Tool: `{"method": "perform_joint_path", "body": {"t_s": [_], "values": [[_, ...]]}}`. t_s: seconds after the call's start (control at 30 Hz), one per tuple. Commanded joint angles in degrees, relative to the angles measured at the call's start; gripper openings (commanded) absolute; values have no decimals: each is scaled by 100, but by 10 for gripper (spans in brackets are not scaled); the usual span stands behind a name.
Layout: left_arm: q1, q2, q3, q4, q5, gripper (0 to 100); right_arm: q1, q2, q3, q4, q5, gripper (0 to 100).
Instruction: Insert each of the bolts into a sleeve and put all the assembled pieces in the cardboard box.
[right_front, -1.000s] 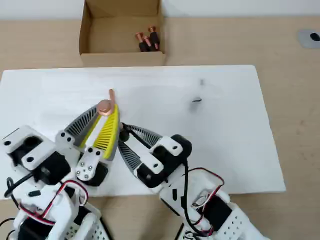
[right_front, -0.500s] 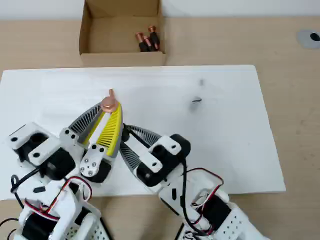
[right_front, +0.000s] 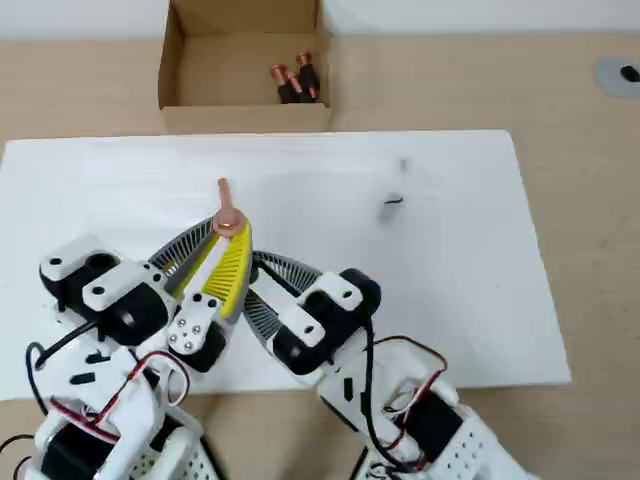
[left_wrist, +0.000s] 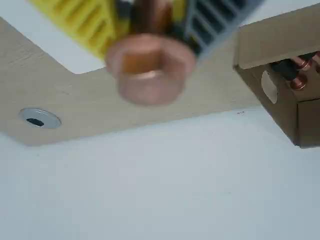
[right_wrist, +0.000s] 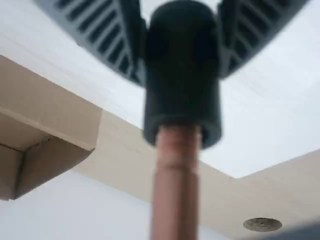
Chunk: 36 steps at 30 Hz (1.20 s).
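Copper is gripped on one side and black on the other. The shaft of a bolt (left_wrist: 150, 65) is clamped between the left arm's fingers (left_wrist: 80, 22), which are closed tight on it. The sleeve (right_wrist: 182, 75) is pinched across its body by the right arm's fingers (right_wrist: 95, 45), likewise closed. The two are held tip to tip above the white sheet (right_front: 440, 280) on the counter (right_front: 590, 300), presumably so that shaft and bore can be lined up with neither part free to roll. Bare shaft is seen leaving the sleeve's end, so the bolt is judged only partly seated. Finished pieces (right_front: 295, 80) are gathered near one side wall of the cardboard box (right_front: 245, 118), which is set just beyond the sheet, making for a short carry.
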Motion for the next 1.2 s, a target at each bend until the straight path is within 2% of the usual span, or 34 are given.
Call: {"method": "perform_joint_path", "body": {"t_s": [0.0,0.27,0.6,0.87,1.17], "values": [[79,-4,-343,0,44,10,-31,-154,-48,-185,53,9],[79,-13,-299,18,79,104,-31,-154,-198,-185,62,9],[53,-13,-299,255,308,168,-31,-154,-189,-167,62,9],[-677,-13,-299,255,299,201,-31,-154,-189,-149,62,9],[-765,-13,-299,264,281,222,-31,-154,-189,-158,70,9]]}}
